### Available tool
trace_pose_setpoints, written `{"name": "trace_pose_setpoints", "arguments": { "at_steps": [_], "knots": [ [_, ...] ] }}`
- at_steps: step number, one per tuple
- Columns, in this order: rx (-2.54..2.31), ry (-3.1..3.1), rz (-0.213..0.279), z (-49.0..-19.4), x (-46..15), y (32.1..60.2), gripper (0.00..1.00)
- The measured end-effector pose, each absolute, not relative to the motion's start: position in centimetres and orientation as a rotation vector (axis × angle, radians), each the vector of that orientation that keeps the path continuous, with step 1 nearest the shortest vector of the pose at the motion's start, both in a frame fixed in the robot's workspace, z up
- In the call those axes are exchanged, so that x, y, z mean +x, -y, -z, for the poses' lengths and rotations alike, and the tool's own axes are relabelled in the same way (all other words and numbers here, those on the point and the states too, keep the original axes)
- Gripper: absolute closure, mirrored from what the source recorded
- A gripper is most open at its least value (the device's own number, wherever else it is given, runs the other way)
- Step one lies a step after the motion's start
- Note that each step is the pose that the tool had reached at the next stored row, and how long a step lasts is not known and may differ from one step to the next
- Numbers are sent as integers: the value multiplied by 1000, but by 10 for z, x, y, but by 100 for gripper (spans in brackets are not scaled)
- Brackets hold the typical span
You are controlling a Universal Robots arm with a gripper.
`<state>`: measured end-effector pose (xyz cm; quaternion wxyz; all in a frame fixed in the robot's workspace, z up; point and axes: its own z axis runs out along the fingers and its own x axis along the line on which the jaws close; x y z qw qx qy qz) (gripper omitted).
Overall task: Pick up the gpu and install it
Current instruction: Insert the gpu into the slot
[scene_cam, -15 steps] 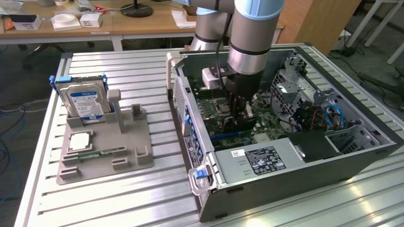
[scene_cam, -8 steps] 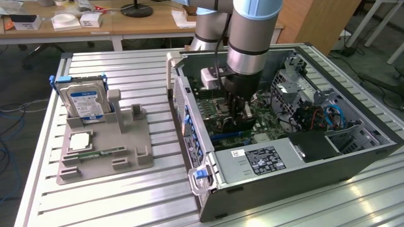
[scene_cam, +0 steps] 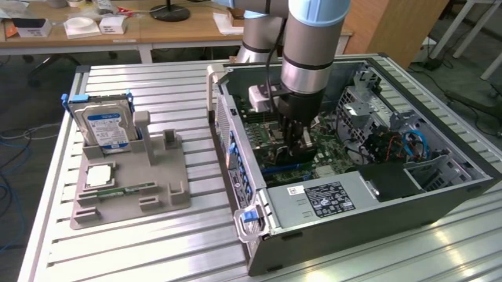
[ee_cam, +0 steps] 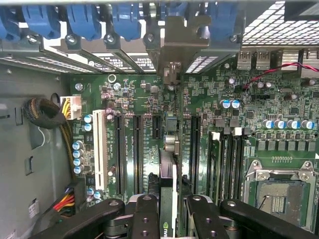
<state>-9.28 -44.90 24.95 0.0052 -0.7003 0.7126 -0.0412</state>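
Black fingers (ee_cam: 145, 211) of the claw (ee_cam: 168, 211) fill the foreground of the wrist view, clenched from both sides on the gpu (ee_cam: 166, 172), a thin dark card seen edge-on. The card stands upright over the green motherboard (ee_cam: 139, 94), running in line with the long black expansion slots. Its silvery end bracket (ee_cam: 182, 35) reaches the rear wall of the case, just below a row of blue clips (ee_cam: 124, 20). Whether the card's lower edge sits in a slot cannot be told.

From the exterior view, the robot arm (scene_cam: 314, 41) hangs almost straight down into the open computer case (scene_cam: 353, 223), which lies on its side on the slatted metal desk (scene_cam: 157, 247). The wrist points downward and the claw (scene_cam: 294, 147) is deep among the boards near the middle of the case.

An empty processor socket (ee_cam: 276, 199) lies beside the memory slots. Well apart from the case, toward the exterior view's left, a grey holder (scene_cam: 157, 194) on the desk carries a silver hard drive (scene_cam: 106, 126) with a blue-and-white label, standing upright, and a narrow green memory stick (scene_cam: 126, 191) lying flat.
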Motion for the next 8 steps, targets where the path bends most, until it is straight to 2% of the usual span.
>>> {"name": "trace_pose_setpoints", "arguments": {
  "at_steps": [8],
  "knots": [
    [-2193,-2231,129,-246,-93,449,74]
  ]
}}
